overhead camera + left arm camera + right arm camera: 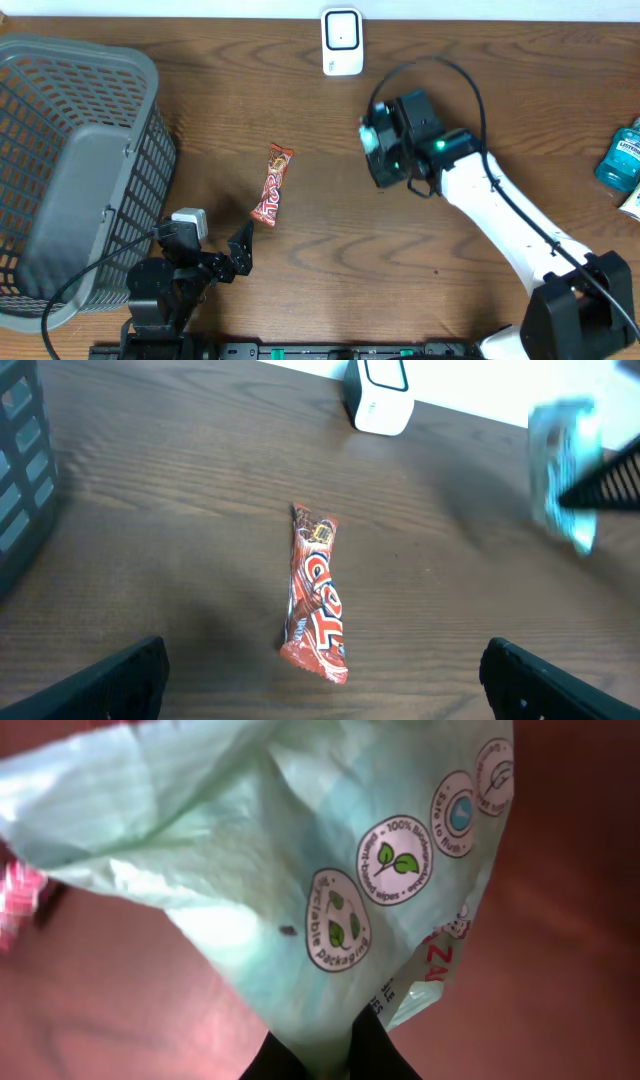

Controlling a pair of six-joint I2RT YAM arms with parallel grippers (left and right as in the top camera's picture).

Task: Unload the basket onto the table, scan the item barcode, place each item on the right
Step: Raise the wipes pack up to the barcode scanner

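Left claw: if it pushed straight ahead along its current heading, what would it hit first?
Probably the table beyond the red candy bar, which lies centred ahead of the open left claw; depth is hard to judge.

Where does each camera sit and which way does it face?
Overhead: above the table, looking straight down; left arm, right arm, basket, candy bar, scanner.
Left wrist: low, facing the scanner past the candy bar; its open fingers at bottom corners.
Right wrist: close on the pale green packet; shut fingers at bottom.
Shared: overhead and left wrist both show candy bar, scanner.
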